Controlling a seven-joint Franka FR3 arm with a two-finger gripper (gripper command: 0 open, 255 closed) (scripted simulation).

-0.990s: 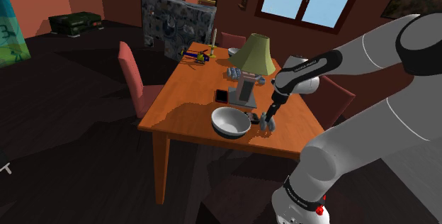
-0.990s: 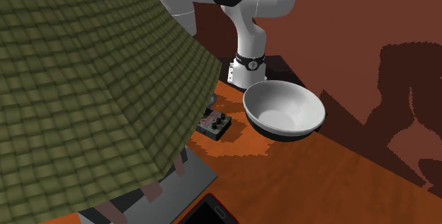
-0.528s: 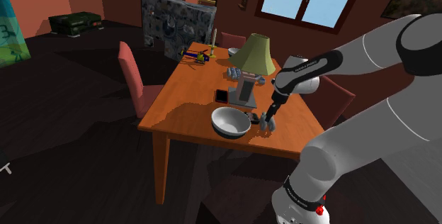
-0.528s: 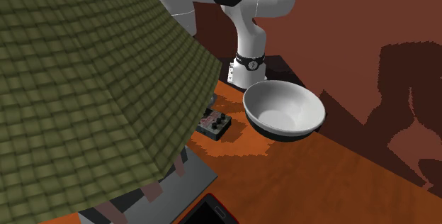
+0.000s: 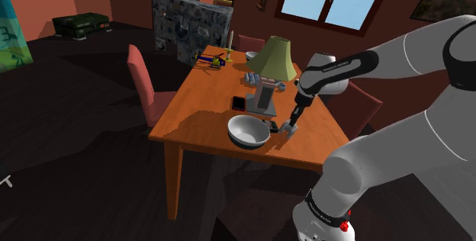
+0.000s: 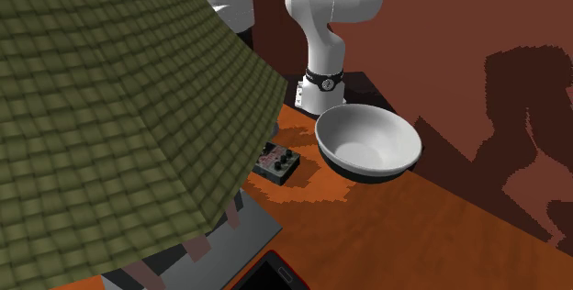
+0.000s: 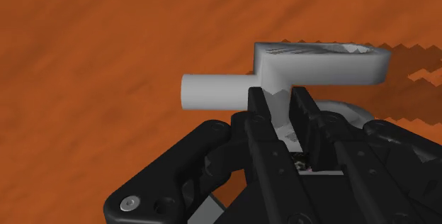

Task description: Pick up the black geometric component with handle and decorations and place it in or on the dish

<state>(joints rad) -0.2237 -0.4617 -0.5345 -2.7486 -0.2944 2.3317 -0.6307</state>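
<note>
Gripper (image 7: pixel 281 103) clamped the grey handled component (image 7: pixel 319 64) above the tabletop (image 7: pixel 106 45) | white bowl (image 5: pixel 249 131) at gripper's 9 o'clock, shoulder view.

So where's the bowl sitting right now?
In the shoulder view the white bowl sits near the table's front edge, just left of the gripper, which clasps a grey handled piece; the green-shaded lamp stands behind it.

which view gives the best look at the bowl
The second exterior view: the bowl is close, its whole rim, pale inside and dark base plain, nothing in it. The shoulder view has it small, on the table beside the gripper. The wrist view looks at the table and a grey piece clasped by the gripper.
</note>
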